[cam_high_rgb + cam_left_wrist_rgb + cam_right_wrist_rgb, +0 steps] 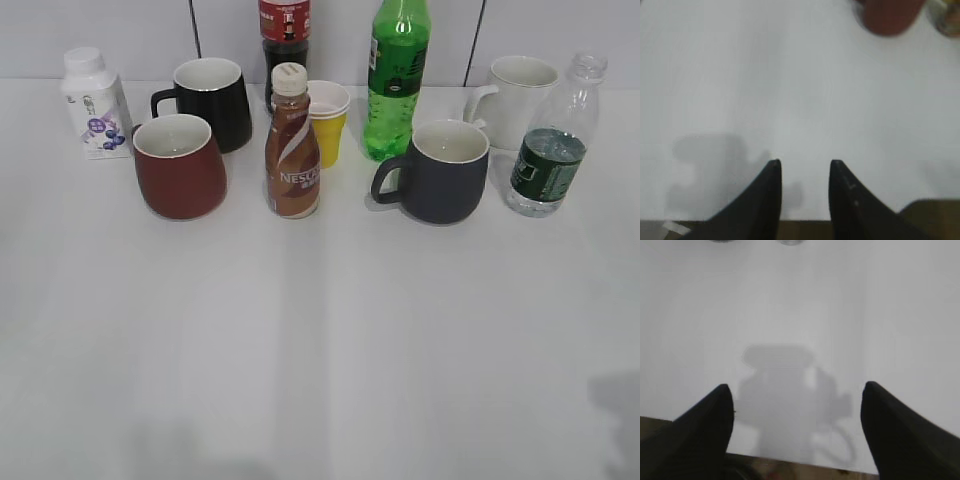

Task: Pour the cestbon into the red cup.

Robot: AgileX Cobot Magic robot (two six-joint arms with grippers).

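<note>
The cestbon (548,150), a clear ribbed bottle with a dark green label and no cap, stands at the far right of the table. The red cup (180,166) stands at the left, empty, white inside; its base shows blurred at the top of the left wrist view (887,17). My left gripper (804,162) hangs open and empty over bare table near the front edge. My right gripper (797,387) is wide open and empty over bare table near the front edge. Neither gripper shows in the exterior view.
A black mug (213,100), brown Nescafe bottle (292,145), yellow paper cups (327,120), green soda bottle (396,80), dark blue-grey mug (440,170), white mug (518,98), white milk bottle (95,102) and a dark cola bottle (284,35) stand along the back.
</note>
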